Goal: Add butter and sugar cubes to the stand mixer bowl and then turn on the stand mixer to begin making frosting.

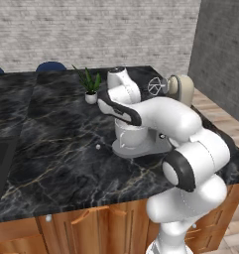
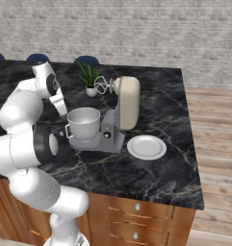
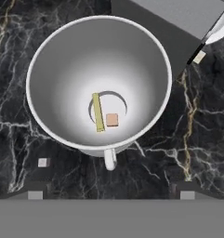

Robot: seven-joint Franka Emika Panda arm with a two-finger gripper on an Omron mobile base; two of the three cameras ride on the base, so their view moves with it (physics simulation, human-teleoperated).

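Butter (image 3: 112,119) lies in the stand mixer bowl (image 3: 48,60) under the open, empty gripper (image 3: 111,194); the sugar cube (image 3: 42,162) sits outside on the counter (image 3: 20,139), lower left.

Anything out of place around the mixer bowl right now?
Tiny white cube lies on the black marble counter beside the white handled mixer bowl, not in it. Inside: a tan-orange lump and a thin yellow strip I can't identify.
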